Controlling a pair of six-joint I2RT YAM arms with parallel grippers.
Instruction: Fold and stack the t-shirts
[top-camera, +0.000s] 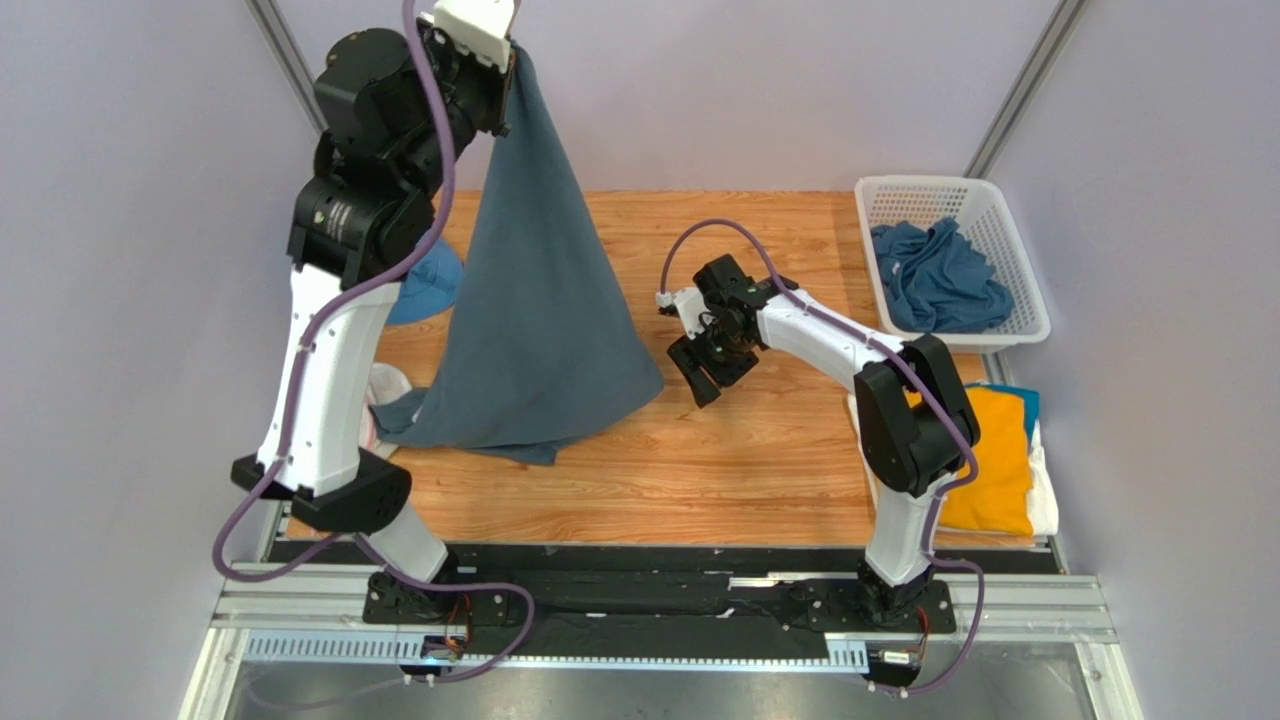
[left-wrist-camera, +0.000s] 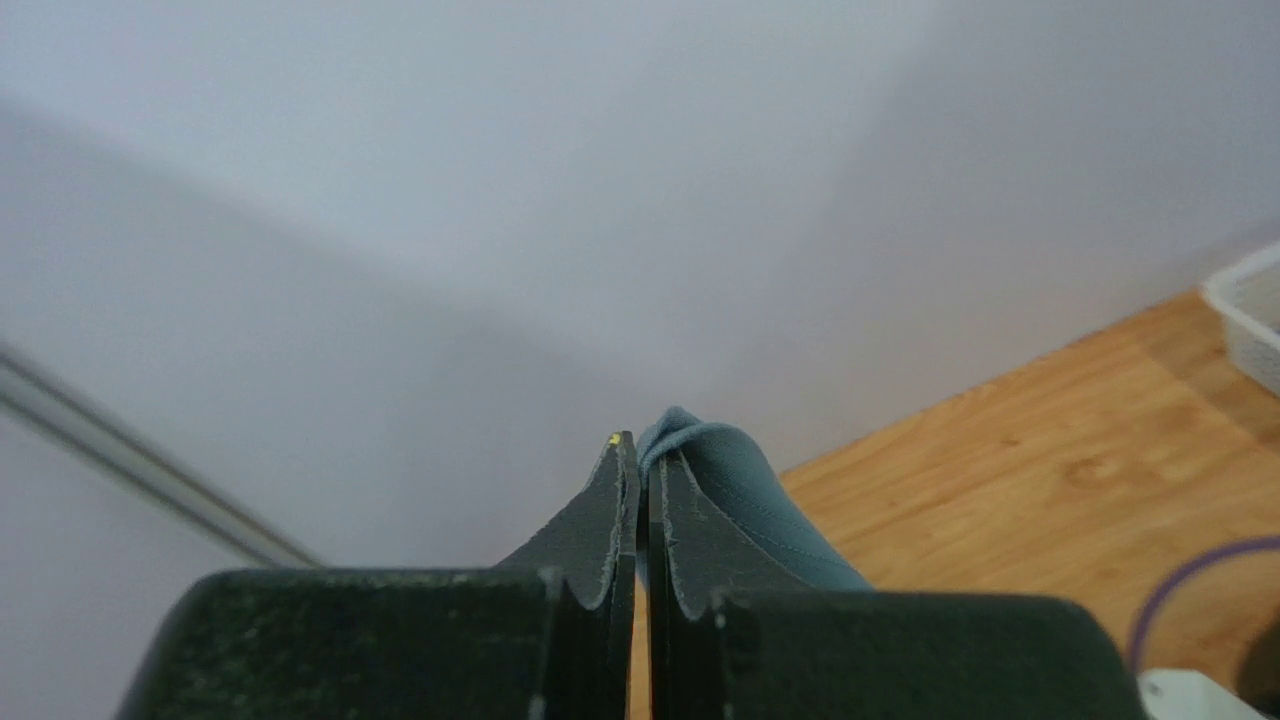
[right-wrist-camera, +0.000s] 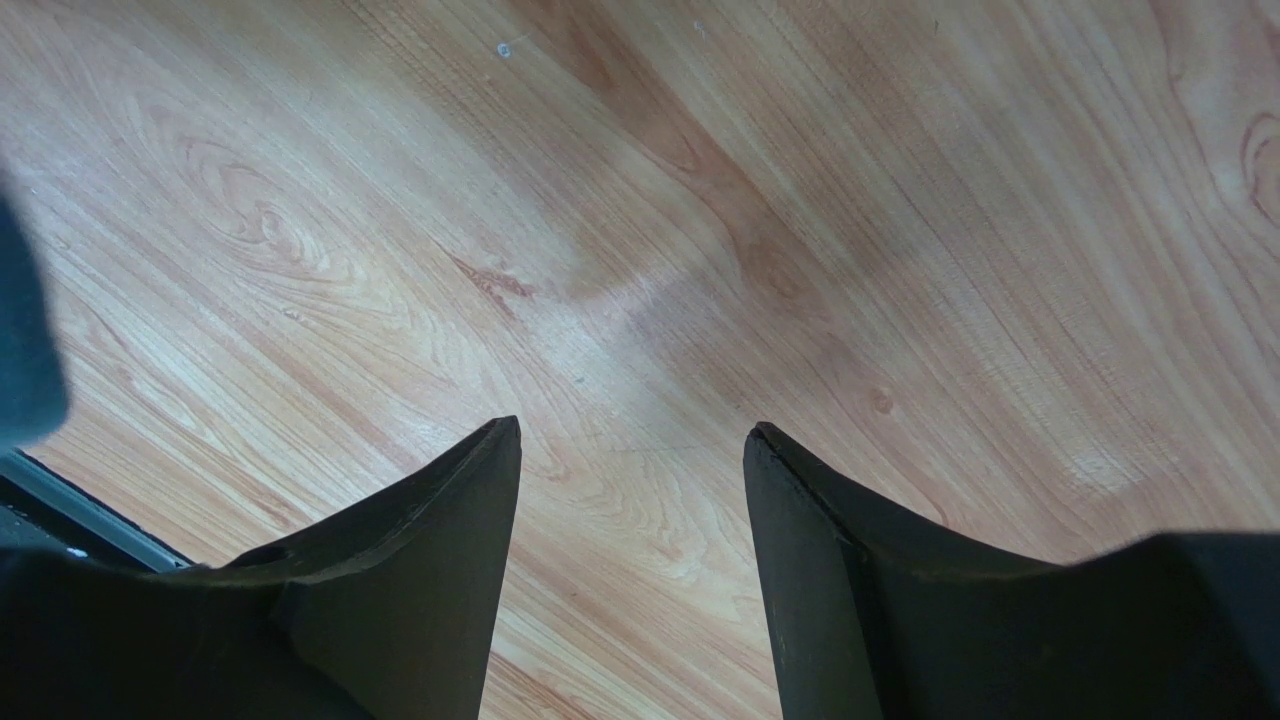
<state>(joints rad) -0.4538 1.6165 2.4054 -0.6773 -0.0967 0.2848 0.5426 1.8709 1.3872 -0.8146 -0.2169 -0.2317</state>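
Observation:
My left gripper is raised high at the back left and is shut on a corner of a dark slate-blue t-shirt. The shirt hangs from it in a cone and its lower edge rests on the wooden table. In the left wrist view the cloth bulges out between the closed fingers. My right gripper is open and empty, low over bare wood just right of the hanging shirt; its own view shows only table between the fingers.
A white basket at the back right holds more slate-blue shirts. A folded stack with a mustard-yellow shirt on top lies at the right edge. A bright blue hat and a white pouch sit behind the left arm.

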